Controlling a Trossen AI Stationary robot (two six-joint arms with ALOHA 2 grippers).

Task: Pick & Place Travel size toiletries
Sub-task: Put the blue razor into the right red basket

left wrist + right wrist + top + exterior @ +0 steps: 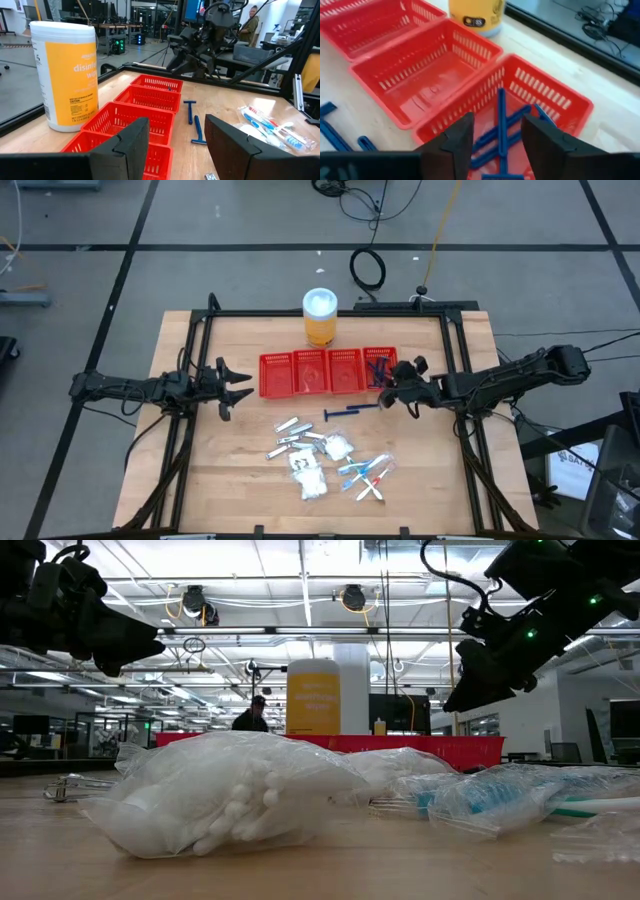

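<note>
right gripper point(492, 137): fingers spread, empty | below them: slim blue plastic razors point(501, 131) in slotted red tray point(555, 107), probably three | left gripper point(172, 145): spread

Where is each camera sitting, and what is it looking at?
High view: above the table, looking straight down; both arms show, left gripper, right gripper.
Low view: at tabletop height, looking across past a white packet; arms hang above.
Left wrist view: looks along the red tray; its own fingers show.
Right wrist view: looks down into the end compartment at blue razors.
Shared: all views show the orange jar.
</note>
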